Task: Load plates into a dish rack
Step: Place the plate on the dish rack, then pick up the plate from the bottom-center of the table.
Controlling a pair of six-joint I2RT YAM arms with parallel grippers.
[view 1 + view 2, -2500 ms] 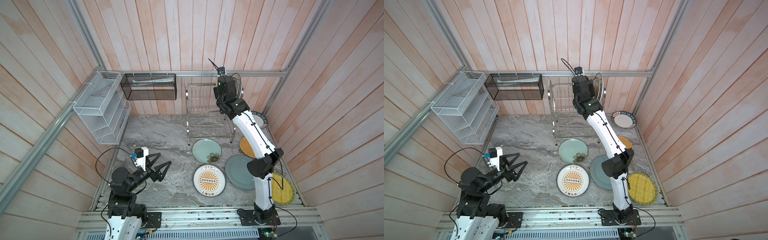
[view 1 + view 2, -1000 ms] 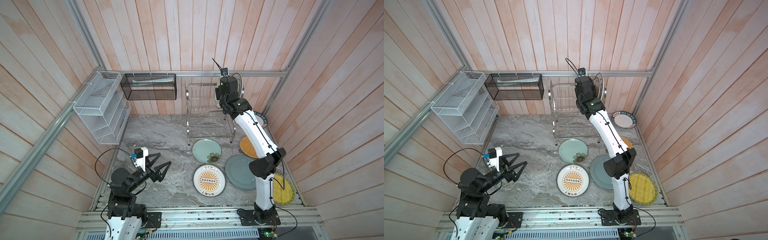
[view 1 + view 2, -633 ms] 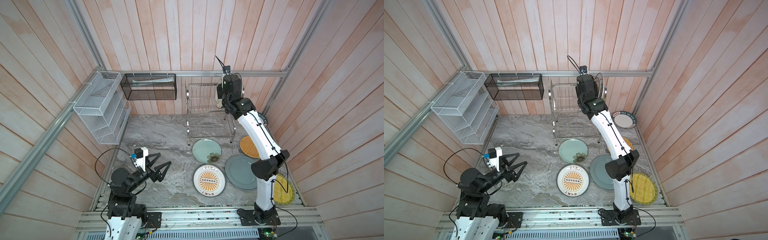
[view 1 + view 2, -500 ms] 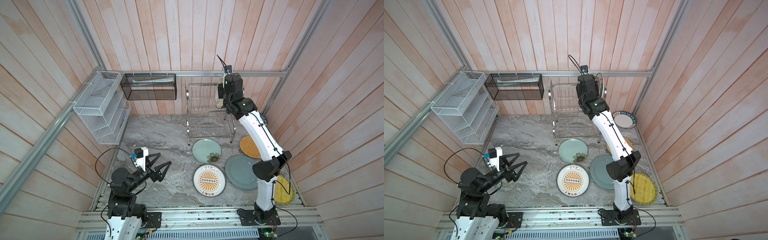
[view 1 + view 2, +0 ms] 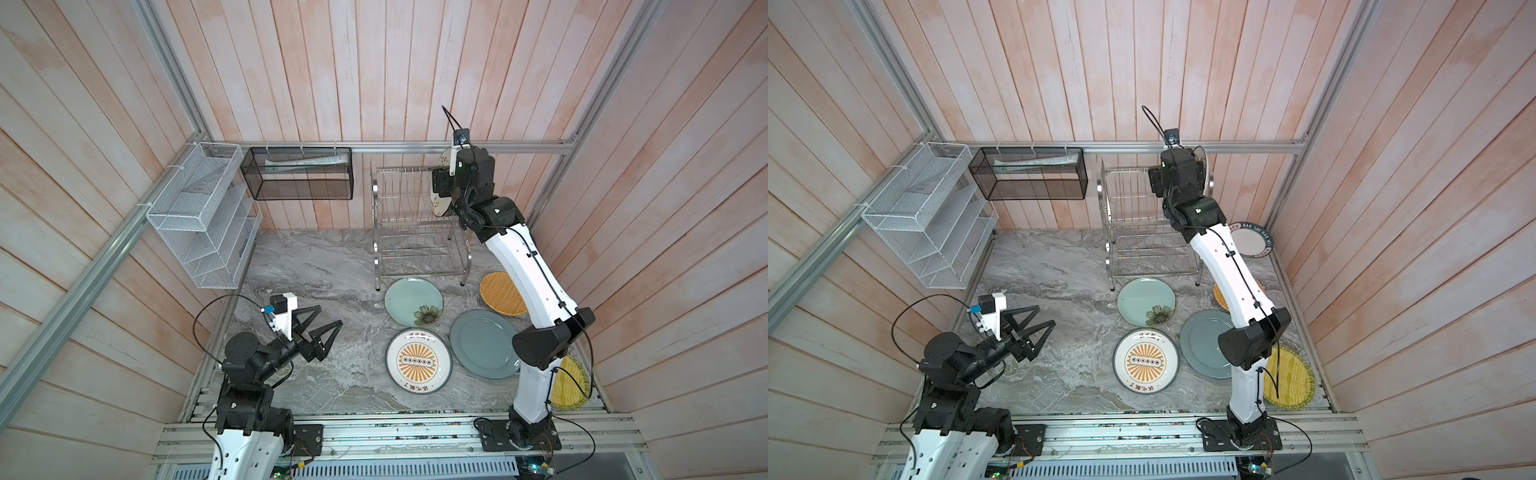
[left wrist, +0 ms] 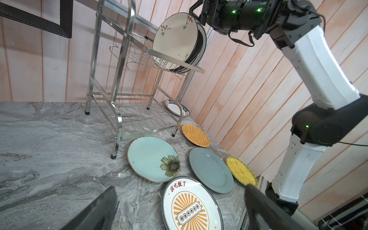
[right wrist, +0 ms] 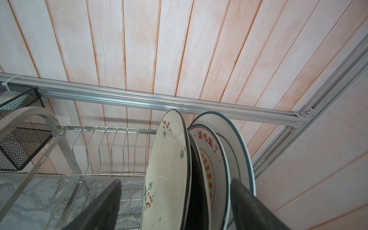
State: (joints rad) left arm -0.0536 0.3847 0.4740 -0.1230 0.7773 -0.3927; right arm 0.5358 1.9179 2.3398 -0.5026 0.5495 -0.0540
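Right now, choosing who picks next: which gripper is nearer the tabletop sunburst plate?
Left. Left gripper hovers well above the table, left of the sunburst plate; right gripper is up at the top tier of the dish rack.

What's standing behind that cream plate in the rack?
Behind the cream plate: a black plate, a sunburst plate, then a teal-rimmed white one. Each covers most of the next.

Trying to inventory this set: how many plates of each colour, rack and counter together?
Cream plate: 1
Black plate: 1
White sunburst plates: 2
White dark-rimmed plates: 2
Pale green plate: 1
Grey-blue plate: 1
Woven orange plate: 1
Woven yellow plate: 1
Total: 10
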